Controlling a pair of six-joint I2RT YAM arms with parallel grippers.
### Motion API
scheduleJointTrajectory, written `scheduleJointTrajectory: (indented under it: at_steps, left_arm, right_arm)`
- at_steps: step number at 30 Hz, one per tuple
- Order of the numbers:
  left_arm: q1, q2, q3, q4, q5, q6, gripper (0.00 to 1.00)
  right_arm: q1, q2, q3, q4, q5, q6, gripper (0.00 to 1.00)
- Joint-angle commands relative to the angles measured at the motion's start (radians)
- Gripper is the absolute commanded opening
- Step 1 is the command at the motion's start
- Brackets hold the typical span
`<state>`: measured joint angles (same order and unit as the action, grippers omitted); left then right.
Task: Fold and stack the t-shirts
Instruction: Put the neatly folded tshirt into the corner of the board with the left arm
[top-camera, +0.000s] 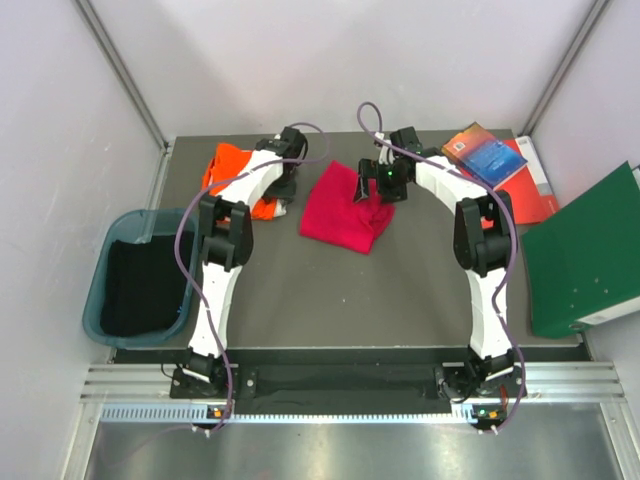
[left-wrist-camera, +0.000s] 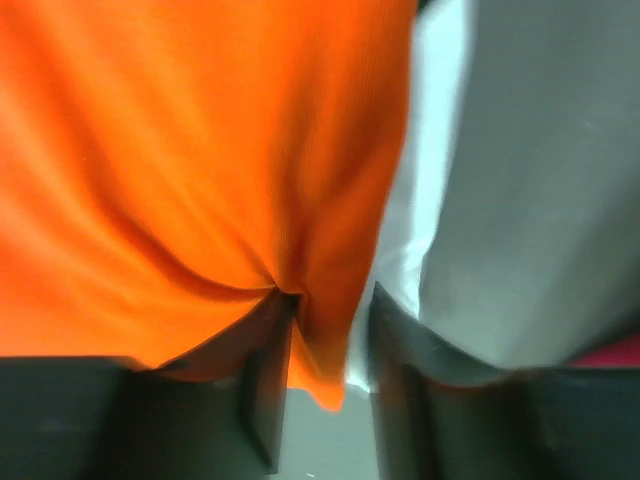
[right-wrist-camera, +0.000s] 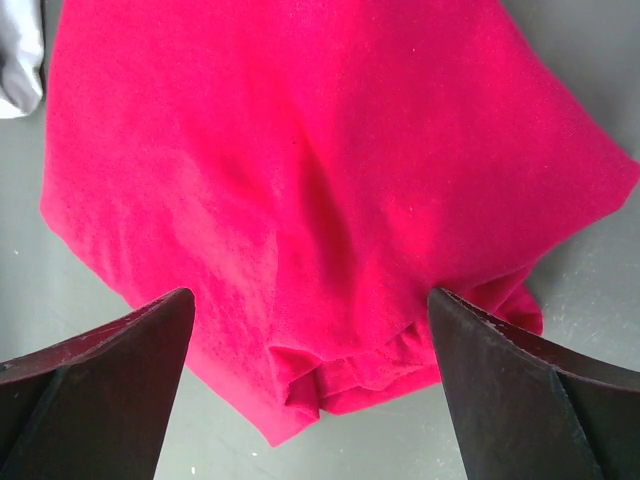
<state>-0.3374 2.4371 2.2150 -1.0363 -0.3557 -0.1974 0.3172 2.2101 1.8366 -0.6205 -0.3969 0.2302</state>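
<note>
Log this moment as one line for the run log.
left gripper: opening at orange t-shirt | right gripper: open over red t-shirt | shirts: apart, unstacked

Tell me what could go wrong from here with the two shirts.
1. The right gripper, open, straddles the bunched edge of the red t-shirt; closing may catch several layers and spoil the fold.
2. Only a narrow tip of the orange t-shirt lies between the fingers of the left gripper; it could slip out when lifted.

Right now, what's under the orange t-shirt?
A white item peeks out from under the orange t-shirt at its edge, on the grey table. How far it runs beneath, and anything else there, is covered by the cloth.
</note>
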Motion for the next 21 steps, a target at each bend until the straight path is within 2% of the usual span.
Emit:
scheduleJointTrajectory:
  at_steps: [1, 2, 3, 7, 10, 14, 18, 21]
  left_arm:
    - [-0.025, -0.036, -0.006, 0.007, 0.264, -0.059, 0.80]
    - [-0.026, -0.065, -0.008, 0.008, 0.264, -0.060, 0.93]
    - [-0.026, -0.087, -0.017, 0.016, 0.264, -0.059, 0.98]
    - [-0.028, -0.191, -0.112, 0.103, 0.296, -0.047, 0.99]
    - [-0.028, -0.243, -0.156, 0.183, 0.385, -0.022, 0.99]
    - [-0.026, -0.207, -0.141, 0.228, 0.548, -0.016, 0.99]
    - [-0.025, -0.147, -0.112, 0.265, 0.642, -0.027, 0.99]
    - [-0.023, -0.115, -0.080, 0.266, 0.635, -0.040, 0.99]
  right_arm:
    - [-0.004, -0.082, -0.010, 0.019, 0.013, -0.005, 1.00]
    - [-0.004, -0.084, -0.010, 0.018, 0.030, -0.006, 1.00]
    - [-0.004, -0.090, -0.010, 0.015, 0.039, -0.011, 0.99]
    - [-0.004, -0.118, -0.030, 0.008, 0.113, -0.011, 1.00]
    - [-0.010, -0.147, -0.060, 0.013, 0.167, 0.000, 1.00]
    - [-0.033, -0.158, -0.097, 0.011, 0.187, 0.043, 1.00]
    - [-0.044, -0.133, -0.102, -0.010, 0.174, 0.049, 1.00]
    - [-0.046, -0.107, -0.094, -0.027, 0.159, 0.043, 1.00]
